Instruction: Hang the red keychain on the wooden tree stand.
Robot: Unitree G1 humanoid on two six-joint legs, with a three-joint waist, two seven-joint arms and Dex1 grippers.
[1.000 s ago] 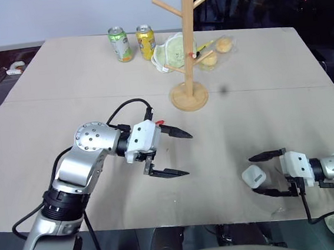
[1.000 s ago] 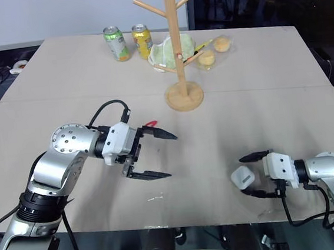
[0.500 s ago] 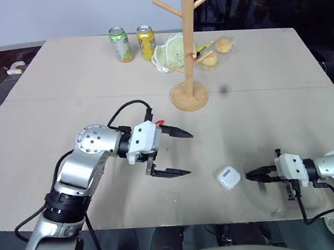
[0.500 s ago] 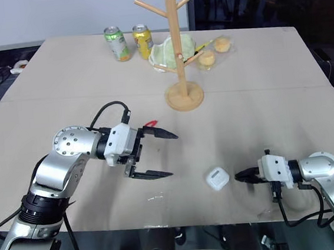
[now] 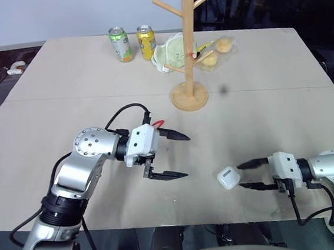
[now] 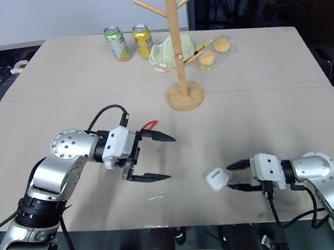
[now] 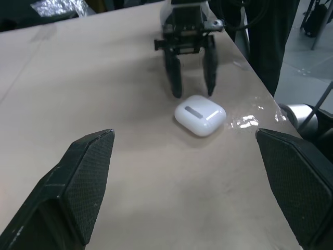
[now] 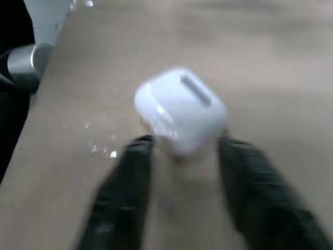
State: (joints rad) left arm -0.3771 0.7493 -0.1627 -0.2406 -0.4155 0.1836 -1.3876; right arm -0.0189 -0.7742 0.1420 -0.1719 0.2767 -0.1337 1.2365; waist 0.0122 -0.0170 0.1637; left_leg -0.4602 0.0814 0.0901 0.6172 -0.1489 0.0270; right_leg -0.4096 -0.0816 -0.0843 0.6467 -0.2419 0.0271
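Worktop point(image 5: 64, 99): we see a broad beige surface with a seam running across it, carrying everything below.

Wooden tree stand point(image 5: 188, 52): upright on its round disc base toward the far middle of the worktop, pegs angled upward, well apart from both claws. We see nothing hanging on its upper pegs.

Clutter behind the stand: a pale green cloth-like item with white edging and two small yellowish pastries point(image 5: 218, 50) sit just behind and beside the pole, crowding its lower pegs. A small red bit shows by the pole there; we cannot tell what it is.

Cans: a green can point(image 5: 120, 44) and a yellow can point(image 5: 146, 42) stand side by side at the far edge, to the left of the stand.

Left claw point(image 5: 173, 157): hovering over the near-left worktop, fingers spread wide, nothing between them, pointing across toward the right claw.

Right claw point(image 5: 246, 175): low at the near-right edge, fingers parted, their tips just beside the white case and straddling its near end. We cannot tell whether they touch it; nothing is gripped.

White case point(image 5: 227, 177): small, rounded, lying on the worktop between the two claws.

Red keychain point(image 6: 149, 125): a thin red loop peeks out from behind the left claw's upper finger, near the wrist housing. Its key end is hidden.
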